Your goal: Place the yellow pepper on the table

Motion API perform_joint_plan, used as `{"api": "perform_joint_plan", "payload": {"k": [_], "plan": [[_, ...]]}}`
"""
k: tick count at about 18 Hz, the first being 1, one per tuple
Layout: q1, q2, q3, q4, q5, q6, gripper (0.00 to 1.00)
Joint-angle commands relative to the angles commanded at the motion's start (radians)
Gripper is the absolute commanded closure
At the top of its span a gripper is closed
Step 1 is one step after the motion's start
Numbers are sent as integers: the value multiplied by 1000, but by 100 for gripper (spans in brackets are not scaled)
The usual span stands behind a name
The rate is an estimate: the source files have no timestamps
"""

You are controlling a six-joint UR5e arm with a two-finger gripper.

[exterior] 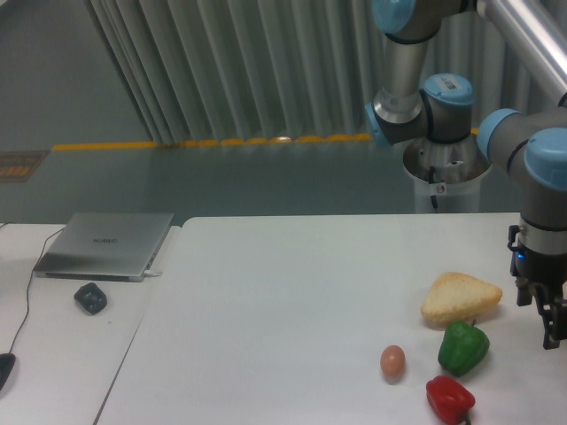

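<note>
No yellow pepper shows in this view; it is hidden or out of frame. The large white table fills the lower middle and right. My gripper hangs at the far right edge, well above the table and to the right of the green pepper. The frame edge cuts it off, but both dark fingers show: the jaws are open and hold nothing.
A triangular piece of bread, a red pepper and a brown egg lie on the table's right part. The side desk on the left holds a silver laptop, a dark mouse-like object and a cable.
</note>
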Motion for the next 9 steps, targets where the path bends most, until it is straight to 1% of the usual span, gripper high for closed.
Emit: {"api": "perform_joint_plan", "payload": {"k": [3, 5, 8, 9], "plan": [[51, 2, 0, 0, -2, 17, 0], [66, -5, 3, 3, 0, 6, 0], [101, -24, 3, 63, 0, -2, 0], [121, -31, 3, 72, 0, -2, 0]]}}
